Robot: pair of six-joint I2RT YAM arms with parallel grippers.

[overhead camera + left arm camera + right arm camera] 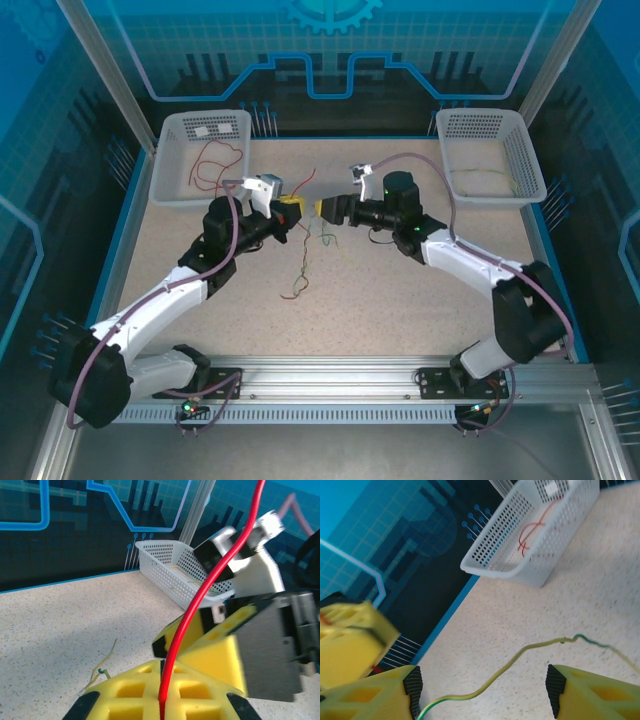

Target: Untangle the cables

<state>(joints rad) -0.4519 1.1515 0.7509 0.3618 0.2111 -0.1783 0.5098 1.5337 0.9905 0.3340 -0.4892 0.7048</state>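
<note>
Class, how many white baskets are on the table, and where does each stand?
2. The left basket stands at the far left corner of the table; the right basket stands at its far right corner. No others seem hidden.

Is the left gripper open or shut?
Shut: the left gripper has its yellow pads together, with the red cable pinched between them.

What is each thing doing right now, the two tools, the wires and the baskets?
Left tool, shut on the red cable.
Right tool, open, yellow-green cable passing between its fingers.
Left basket, holds red cables.
Right basket, holds yellowish cables.
Loose cables, hanging from the left tool.
</note>
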